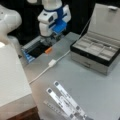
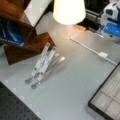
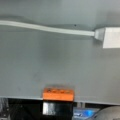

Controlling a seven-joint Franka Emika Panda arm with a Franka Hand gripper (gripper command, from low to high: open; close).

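I have the gripper (image 1: 51,37) hanging over the far edge of the bench (image 1: 82,85), at a front view's top, well above the small orange block (image 1: 48,50) that sits right on that edge, beside the dark open tray (image 1: 37,50) with a blue side. In the wrist view the orange block (image 3: 58,94) lies at the bottom centre, on the lip of the grey surface, with a dark piece directly under it; neither of the fingers shows there, and in one front view the arm body masks them and in the other they are out of frame, so I cannot tell whether they are spread or closed. I judge the step in hand to be the approach to the block: nothing appears to be held, though the poor view leaves that uncertain. White cable (image 1: 42,72) with its white adapter (image 1: 52,62) runs across the bench close by; in the wrist view the adapter (image 3: 110,37) is well apart from the block. Also present: open grey case (image 1: 97,50), folded metal stand (image 1: 63,101), lamp shade (image 2: 68,11), wooden shelf (image 2: 25,37). Next move, in my judgement, calls for a straight descent centred on the block, since it sits at the drop-off and a sideways nudge could tip it into the tray
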